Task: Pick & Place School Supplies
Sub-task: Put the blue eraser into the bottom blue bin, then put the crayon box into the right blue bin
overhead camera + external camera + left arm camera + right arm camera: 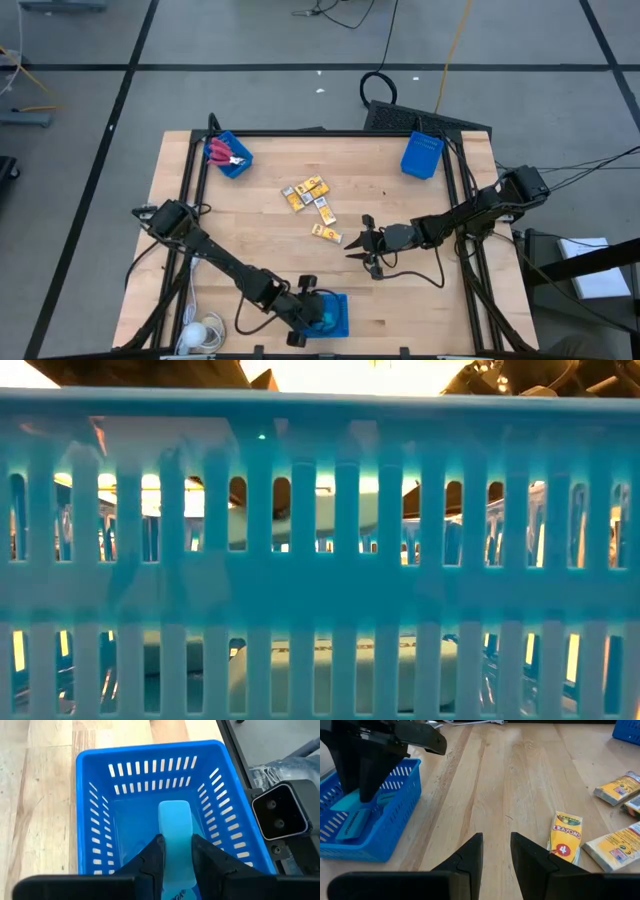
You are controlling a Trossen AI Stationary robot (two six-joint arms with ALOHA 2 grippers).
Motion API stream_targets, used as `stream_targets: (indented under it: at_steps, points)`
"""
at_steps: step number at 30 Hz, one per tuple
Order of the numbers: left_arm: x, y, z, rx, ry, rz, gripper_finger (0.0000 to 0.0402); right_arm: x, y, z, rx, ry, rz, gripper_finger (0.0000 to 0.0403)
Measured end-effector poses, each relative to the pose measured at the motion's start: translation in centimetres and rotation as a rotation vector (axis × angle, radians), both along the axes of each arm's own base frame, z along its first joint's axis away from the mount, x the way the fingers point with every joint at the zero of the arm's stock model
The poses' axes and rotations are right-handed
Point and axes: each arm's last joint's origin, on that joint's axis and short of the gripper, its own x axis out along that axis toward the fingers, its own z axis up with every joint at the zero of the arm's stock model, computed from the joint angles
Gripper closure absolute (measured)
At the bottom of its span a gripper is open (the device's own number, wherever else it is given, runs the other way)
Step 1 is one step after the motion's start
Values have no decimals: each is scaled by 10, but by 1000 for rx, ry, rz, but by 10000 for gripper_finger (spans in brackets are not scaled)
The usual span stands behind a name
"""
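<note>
My left gripper [175,862] is over the blue basket [335,318] at the table's near edge, shut on a light-blue oblong piece [175,827]. The right wrist view shows more light-blue pieces [352,824] lying in that basket. My right gripper [496,851] hovers open over the bare wood at mid-table, with nothing between its fingers. Beside it lies a yellow crayon pack [565,836]. Several more packs [305,192] lie flat farther back. Red-handled scissors [222,152] rest in a blue bin [236,165] at the far left. My left gripper pinches the light-blue piece by its two long sides [176,851] between the two fingers, which lie across it. The fingers slant down into the basket from the table's left. The piece is held nearly level above the basket's floor.
Another blue bin [422,155] stands at the far right corner. The near basket's slotted wall [320,560] fills the low view. A black frame [195,190] borders the table, and a camera mount [280,812] sits just beyond the basket. Bare wood lies between the two grippers.
</note>
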Motion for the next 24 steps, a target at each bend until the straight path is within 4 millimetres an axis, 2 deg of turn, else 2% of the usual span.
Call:
stream_targets:
  at_steps: [5, 17, 19, 24]
  points:
    - [0, 0, 0, -17, 3, 17, 301, 0, 0, 0, 1, 0, 0, 314]
    - [0, 0, 1, -18, 1, 18, 212, 0, 0, 0, 1, 1, 0, 314]
    - [-3, 2, 8, 9, -8, -12, 205, 0, 0, 0, 0, 0, -2, 314]
    - [-10, 4, 39, 47, -103, -20, 204, 0, -2, 0, -18, -3, -56, 314]
